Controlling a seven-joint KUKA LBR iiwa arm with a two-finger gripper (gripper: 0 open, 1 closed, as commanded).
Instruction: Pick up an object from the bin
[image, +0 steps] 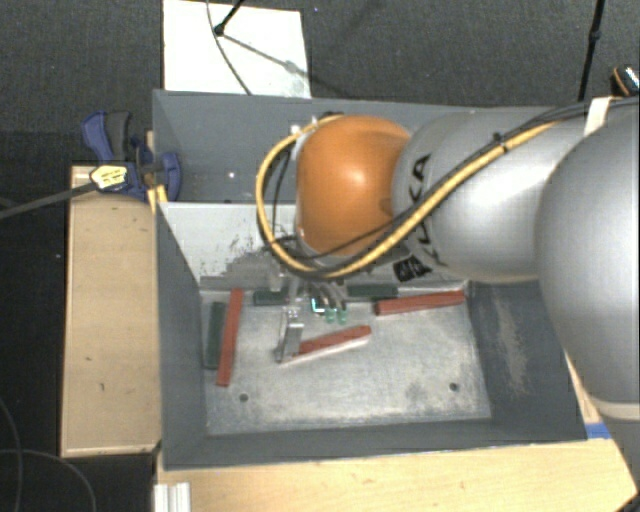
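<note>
Red stick (335, 344) near the middle of the grey bin (400, 395), pincer (292, 338) low at its left end, grip impossible to tell, red bar (229, 335) along the left wall.

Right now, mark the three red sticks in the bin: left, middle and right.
left red stick (230, 338): camera view, middle of its length.
middle red stick (337, 343): camera view, middle of its visible length.
right red stick (422, 302): camera view, middle of its length.

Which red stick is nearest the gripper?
The middle stick, its left end right beside the gripper; the left stick and the right stick lie well apart from it.
</note>
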